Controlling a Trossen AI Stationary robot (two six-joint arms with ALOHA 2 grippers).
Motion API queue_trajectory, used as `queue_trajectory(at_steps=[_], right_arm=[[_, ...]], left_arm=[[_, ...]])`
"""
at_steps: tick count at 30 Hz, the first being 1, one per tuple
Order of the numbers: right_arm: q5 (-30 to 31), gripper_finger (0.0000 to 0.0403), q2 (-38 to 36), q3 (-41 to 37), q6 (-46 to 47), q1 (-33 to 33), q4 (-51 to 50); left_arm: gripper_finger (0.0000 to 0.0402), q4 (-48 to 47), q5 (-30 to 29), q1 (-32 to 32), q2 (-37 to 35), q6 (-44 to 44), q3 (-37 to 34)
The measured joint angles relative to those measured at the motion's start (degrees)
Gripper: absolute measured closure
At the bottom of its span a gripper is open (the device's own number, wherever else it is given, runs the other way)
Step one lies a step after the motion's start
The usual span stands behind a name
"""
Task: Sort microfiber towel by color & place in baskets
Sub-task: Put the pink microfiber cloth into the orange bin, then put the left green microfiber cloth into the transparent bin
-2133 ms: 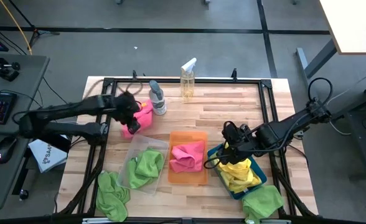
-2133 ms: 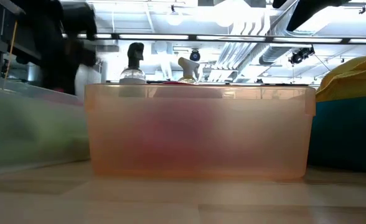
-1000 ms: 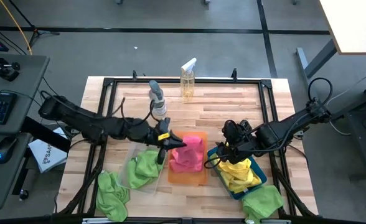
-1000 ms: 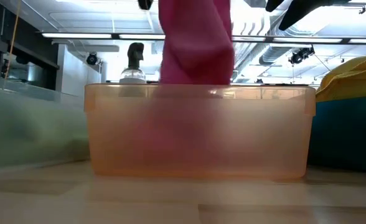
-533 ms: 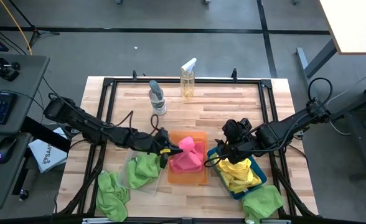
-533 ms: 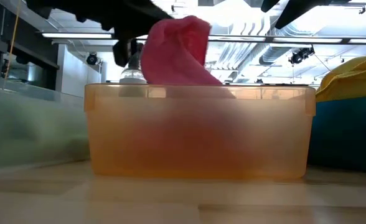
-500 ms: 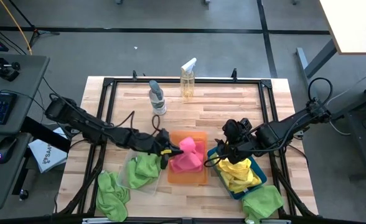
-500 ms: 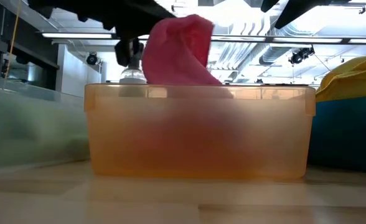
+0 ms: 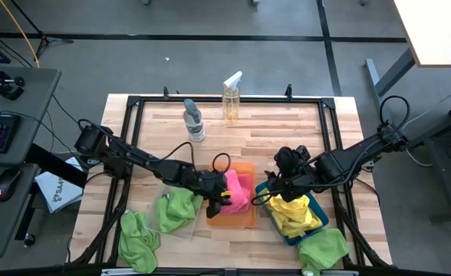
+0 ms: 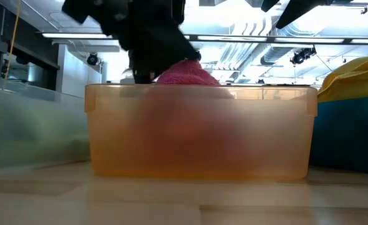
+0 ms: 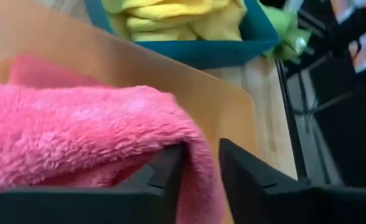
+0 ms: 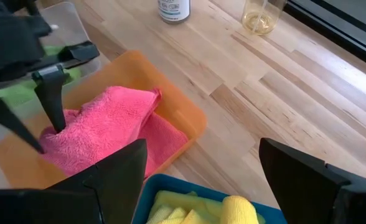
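My left gripper (image 9: 219, 195) reaches into the translucent orange basket (image 9: 232, 224) from its left side, opening around a hot pink towel (image 9: 239, 188). That towel lies heaped on another pink towel (image 12: 164, 134) in the basket. My right gripper (image 9: 279, 184) hovers open over the far left corner of the teal basket (image 9: 323, 220), which holds yellow towels (image 9: 294, 215). The clear basket (image 9: 164, 180) holds a lime green towel (image 9: 178, 205). Two more green towels lie at the table's near edge (image 9: 137, 234) (image 9: 325, 247). My left gripper is letting go of a fold of the pink towel (image 11: 198, 165) between its two fingers (image 11: 170, 171), coming slanting down from the table's left. The towel rests in the orange basket on the other pink towel, bunched and slack around the fingers (image 12: 55, 102).
Two spray bottles (image 9: 194, 121) (image 9: 232, 96) stand upright on the far part of the table. The three baskets sit side by side along the near half. Bare wood (image 9: 287, 130) lies between the bottles and the baskets. A black frame (image 9: 133, 103) rims the table.
My left gripper has moved toward the table's right and near edge and come to the orange basket. The pink towel, which hung below it above the bare table, has sunk and now lies slumped on the other pink towel.
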Motion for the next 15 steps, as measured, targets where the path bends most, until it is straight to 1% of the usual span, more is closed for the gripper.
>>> queue_trajectory(at_steps=[3, 6, 9, 12, 15], right_arm=[[0.0, 0.0096, 0.0, 0.0, -0.1, 0.0, 0.0], [0.0, 0.0096, 0.0, 0.0, -0.1, 0.0, -0.2], [0.0, 0.0096, 0.0, 0.0, -0.2, 0.0, -0.4], [0.0, 0.0096, 0.0, 0.0, -0.5, 0.0, -0.5], [0.0, 0.0096, 0.0, 0.0, -0.6, 0.0, -0.8]], left_arm=[[0.026, -9.5, 0.4, 0.5, -0.5, 3.8, 4.8], [0.0218, -21.5, 0.3, 1.2, -1.5, 7.8, 10.5], [0.0184, -35.1, 0.4, 1.8, -3.3, 11.0, 16.4], [0.0165, -48.3, 0.3, 1.6, -5.9, 9.0, 20.6], [0.0161, -57.0, 0.1, -0.8, -9.8, 4.2, 20.7]])
